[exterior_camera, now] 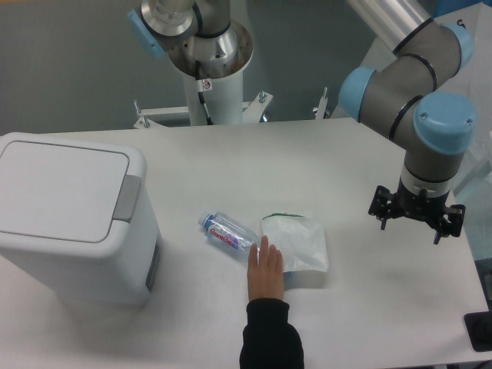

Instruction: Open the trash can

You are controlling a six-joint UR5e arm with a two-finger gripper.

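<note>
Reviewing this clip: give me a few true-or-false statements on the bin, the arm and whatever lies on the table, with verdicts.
1. The trash can lid is shut. True.
2. The gripper touches the grey latch. False: it hangs over the table's far right side, away from the can.
3. A human hand rests by the plastic bottle and the clear bag. True.
4. The bottle stands upright. False: it lies on its side.

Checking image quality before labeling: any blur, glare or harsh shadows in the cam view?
Fixed camera: even, soft lighting, only faint shadows under the trash can and beside the hand. No strong glare on the white table. Slight softness on the hand, the bottle label barely legible. The tool is dark and small, its fingers hard to resolve. Trash can lid shut, grey latch sharp.
</note>
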